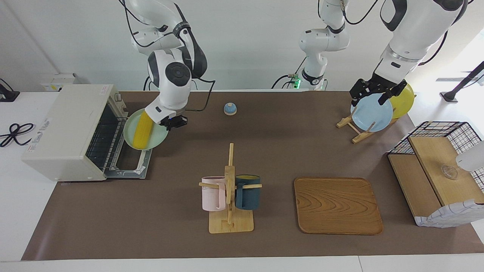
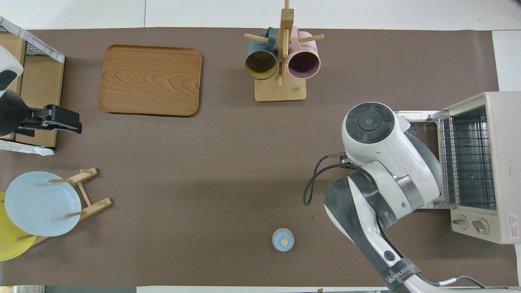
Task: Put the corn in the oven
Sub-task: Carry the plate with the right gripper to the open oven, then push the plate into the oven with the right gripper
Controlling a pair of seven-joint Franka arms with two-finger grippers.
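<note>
The corn [image 1: 143,129] lies lengthwise on a pale green plate [image 1: 133,142], left of centre in the facing view, and the plate is tipped up on a slant right in front of the oven [image 1: 68,130], over its dropped door [image 1: 130,166]. The oven sits at the left of that frame, its wire rack [image 1: 102,145] exposed and bare. In the overhead view the right arm covers both plate and corn, so only the facing view shows them.

The right gripper [image 1: 173,122] has its jaws clamped on the plate's rim at the edge away from the oven, holding the plate off the desk [image 1: 264,158]. The step in hand looks like carrying the plate into the opening. To do it well, the plate should be levelled before it goes in, since on this slant the cob could slide or roll off the low edge onto the door. The low rim then needs to clear the rack's front bar, and the plate should travel straight in along the rack.

The left gripper [image 1: 372,92], jaws apart, waits at the upper right of the facing view, over a blue plate [image 1: 372,113] standing in a wooden rack [image 1: 355,128], with a yellow plate [image 1: 402,100] beside it.
</note>
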